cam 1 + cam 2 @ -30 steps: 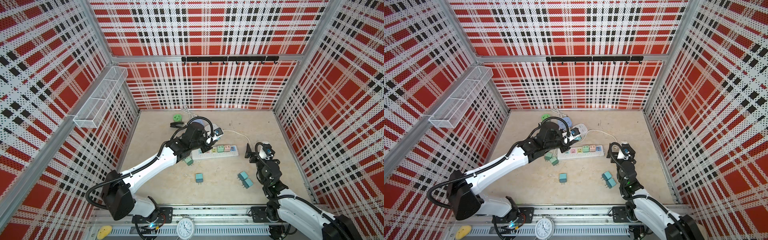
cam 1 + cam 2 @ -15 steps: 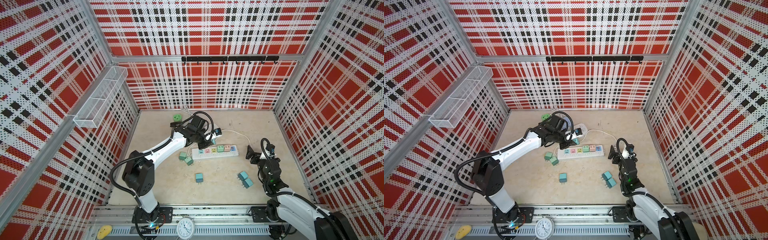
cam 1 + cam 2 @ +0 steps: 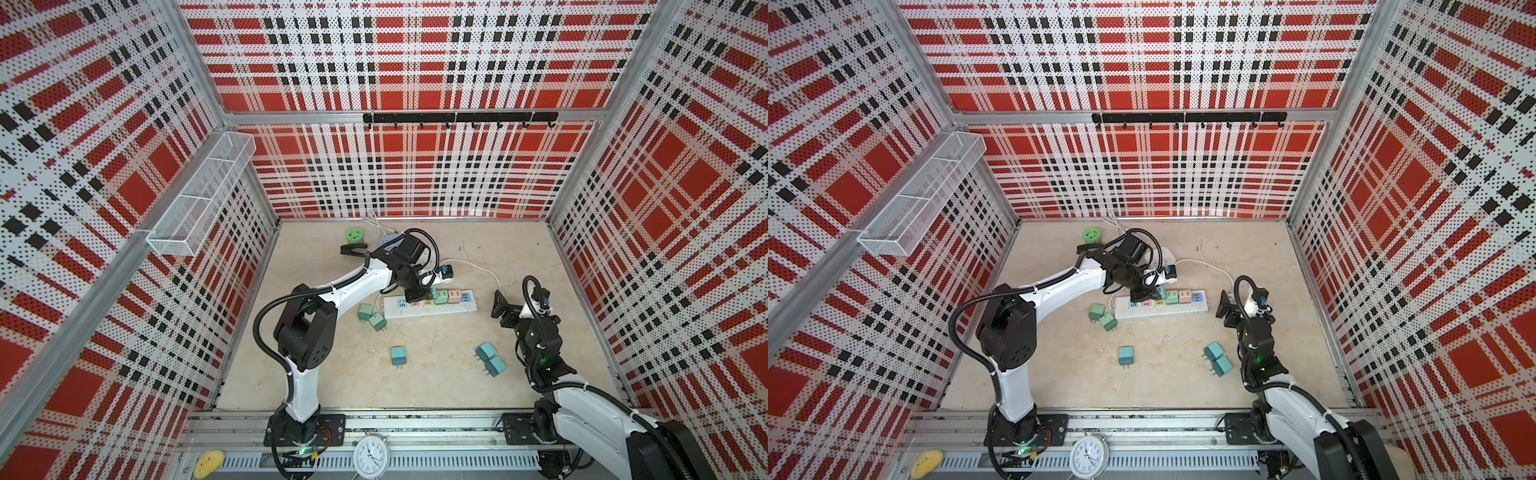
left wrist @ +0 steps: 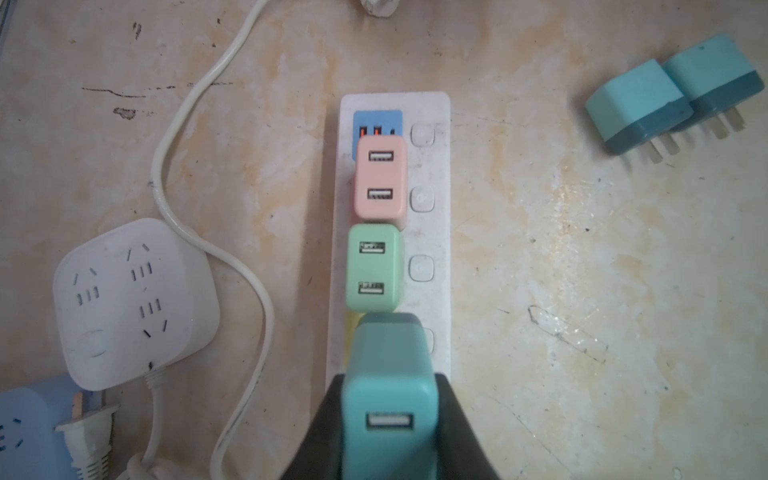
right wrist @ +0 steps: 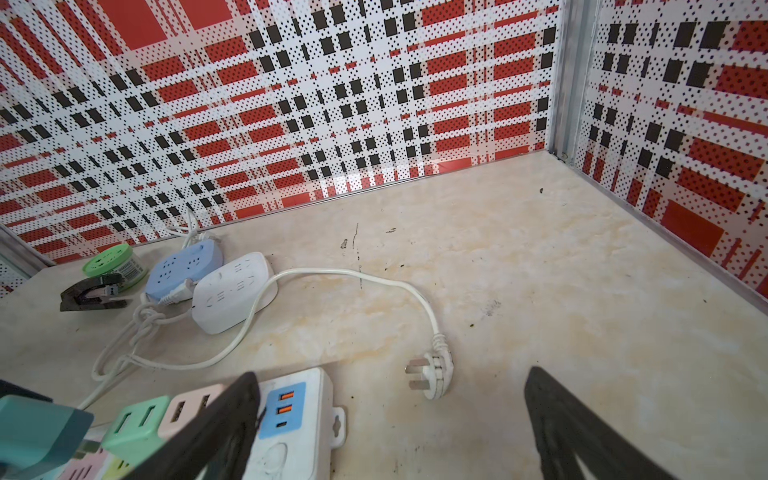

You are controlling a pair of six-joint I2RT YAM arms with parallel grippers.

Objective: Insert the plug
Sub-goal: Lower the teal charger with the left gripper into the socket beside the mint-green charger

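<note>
- folded up at the elbow over the last second, left arm (image 3: 357, 282) has carried its wrist a little further along the power strip (image 3: 453, 308) on the desk (image 3: 436, 395); right arm (image 3: 536, 332) has barely shifted.
- left jaws are clamped on the teal plug (image 4: 388, 399), gripping its two sides, with its usb port facing the wrist camera.
- that plug hangs over the strip just beside the seated green adapter (image 4: 374, 268), with the pink adapter (image 4: 380, 178) next along the row; a sliver of yellow socket patch (image 4: 351, 328) shows beneath it.
- from the right wrist, what looks like a bare prong (image 5: 87, 446) shows under the teal body, so the plug appears raised, slightly tilted and not yet seated.
- right jaws stand wide apart and empty by the strip's usb end; whether a finger touches the strip cannot be told.
- on this evidence the carry is over: what remains is to square the prongs to the free socket and press straight down, with the green neighbour leaving little room to one side.
- spare plugs (image 3: 399, 356) lie loose on the desk, well clear.
</note>
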